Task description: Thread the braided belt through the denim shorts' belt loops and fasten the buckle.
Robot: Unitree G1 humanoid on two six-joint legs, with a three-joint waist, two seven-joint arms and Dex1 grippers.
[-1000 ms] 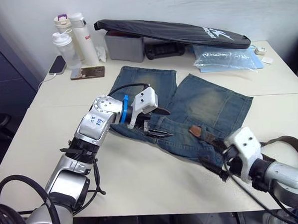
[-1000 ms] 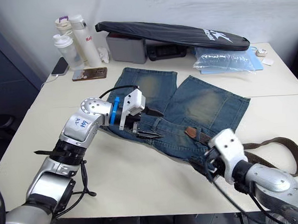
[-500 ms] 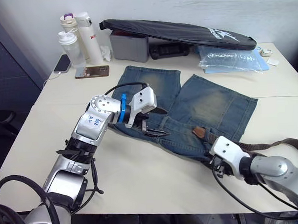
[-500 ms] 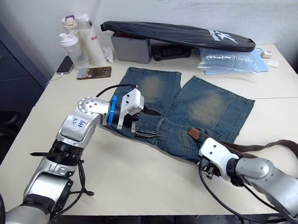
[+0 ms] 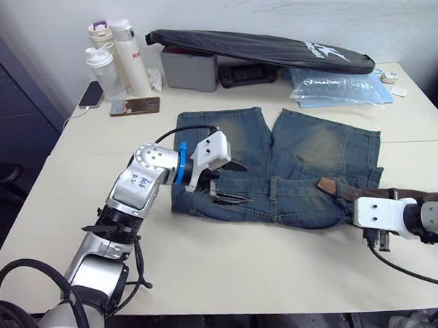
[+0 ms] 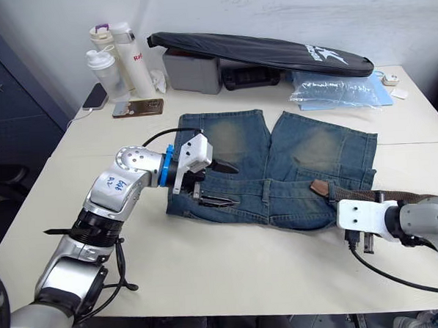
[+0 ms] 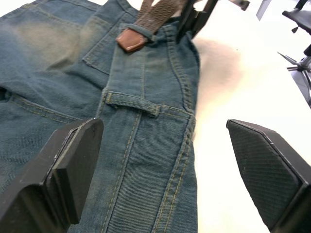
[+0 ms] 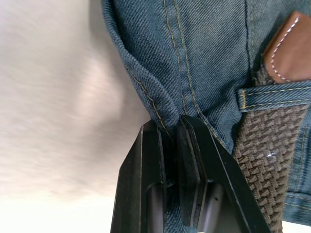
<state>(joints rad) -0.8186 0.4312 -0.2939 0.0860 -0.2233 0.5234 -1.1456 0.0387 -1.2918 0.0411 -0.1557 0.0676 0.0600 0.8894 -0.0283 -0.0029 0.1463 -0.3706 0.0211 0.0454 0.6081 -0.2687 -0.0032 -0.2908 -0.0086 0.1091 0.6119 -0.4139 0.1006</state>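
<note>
The denim shorts [image 5: 292, 156] lie flat mid-table, waistband toward me. The braided belt [image 5: 397, 194] comes in from the right, and its tan tip [image 5: 327, 185] rests on the waistband past a belt loop [image 8: 272, 94]. My right gripper [image 8: 170, 130] is shut on the waistband's right corner, just beside the belt [image 8: 265, 145]. My left gripper [image 5: 232, 183] hovers open over the left part of the waistband, where another belt loop [image 7: 132, 103] lies between its pads [image 7: 73, 160]. The buckle is out of view.
Along the table's far side stand bottles [image 5: 114, 55], a phone [image 5: 134, 105], a grey box [image 5: 190, 68], a long black bag [image 5: 261, 48] and a plastic packet [image 5: 336, 86]. Bare tabletop [image 5: 231, 259] runs along the near edge.
My right gripper moved to the right and has just shut on the shorts' waistband corner; the shorts swung round and now lie straighter. The left gripper stayed open over the waistband.
</note>
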